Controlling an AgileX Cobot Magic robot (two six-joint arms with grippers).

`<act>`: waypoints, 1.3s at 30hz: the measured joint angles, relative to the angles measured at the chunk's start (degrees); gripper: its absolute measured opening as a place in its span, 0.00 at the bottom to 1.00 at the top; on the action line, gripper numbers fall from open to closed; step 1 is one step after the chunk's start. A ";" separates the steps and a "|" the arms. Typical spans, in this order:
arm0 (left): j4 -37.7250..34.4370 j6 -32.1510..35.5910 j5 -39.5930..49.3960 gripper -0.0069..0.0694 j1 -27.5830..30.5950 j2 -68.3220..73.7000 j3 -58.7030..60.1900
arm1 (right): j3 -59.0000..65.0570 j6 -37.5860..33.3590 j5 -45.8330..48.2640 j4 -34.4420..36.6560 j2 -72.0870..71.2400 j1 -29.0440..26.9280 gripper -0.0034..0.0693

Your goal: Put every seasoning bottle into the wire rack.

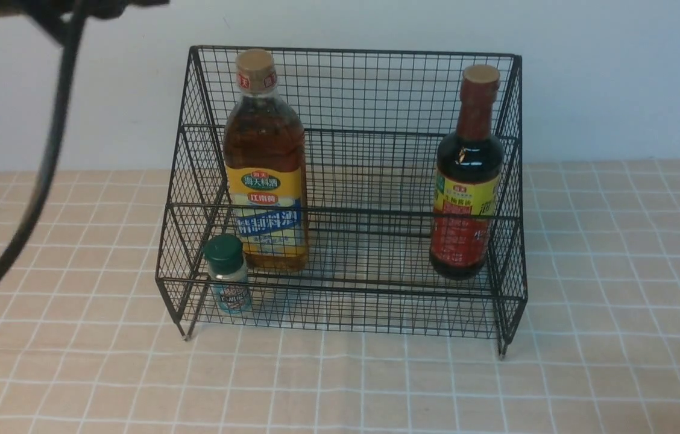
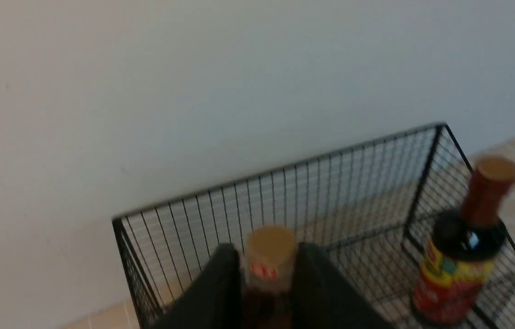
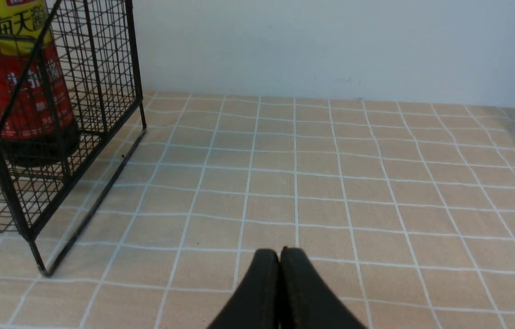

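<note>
As you see, all three bottles stand in rack: tall bottle, dark bottle, small shaker; nothing left outside. Left gripper clear of tall bottle, holding nothing; right gripper closed, empty

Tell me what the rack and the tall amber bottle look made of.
Wire rack: thin metal wire welded into mesh, black matte coating, probably painted steel. Tall amber bottle: clear shiny wall showing the liquid, likely plastic, though glass is possible; tan cap looks plastic.

The table (covered in tan checked cloth) bears the wire rack on its legs.
</note>
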 joint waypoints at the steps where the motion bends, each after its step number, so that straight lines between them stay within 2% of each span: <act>1: 0.00 0.00 2.54 0.17 0.00 -0.98 0.00 | 0.00 0.00 0.00 0.00 0.00 0.00 0.03; 2: 0.00 -0.12 7.71 0.13 0.00 -3.28 0.00 | 0.00 0.00 0.00 0.00 0.00 0.00 0.03; 5: -1.09 -1.45 12.27 0.09 0.00 -8.65 1.87 | 0.00 0.00 0.00 0.00 0.00 0.00 0.03; 13: -7.82 -2.94 4.06 0.08 0.00 -28.86 19.22 | 0.00 0.00 0.00 0.00 0.00 0.00 0.03; 17: -12.80 -2.94 3.85 0.08 0.00 -37.79 28.18 | 0.00 0.00 0.00 0.00 0.00 0.00 0.03; 23: -16.40 -2.30 4.24 0.08 0.00 -43.78 32.79 | 0.00 0.00 0.00 0.00 0.00 0.00 0.03; 29: -14.83 2.24 4.01 0.08 0.00 -46.27 33.29 | 0.00 0.00 0.00 0.00 0.00 0.00 0.03; 32: -11.82 3.16 3.76 0.08 0.00 -46.27 33.34 | 0.00 0.00 0.00 0.00 0.00 0.00 0.03; 35: -8.04 2.04 2.91 0.08 0.05 -46.84 33.53 | 0.00 0.00 0.00 0.00 0.00 0.00 0.03; 39: 1.88 -4.46 -1.02 0.08 2.22 -52.60 39.30 | 0.00 0.00 0.00 0.00 0.00 0.00 0.03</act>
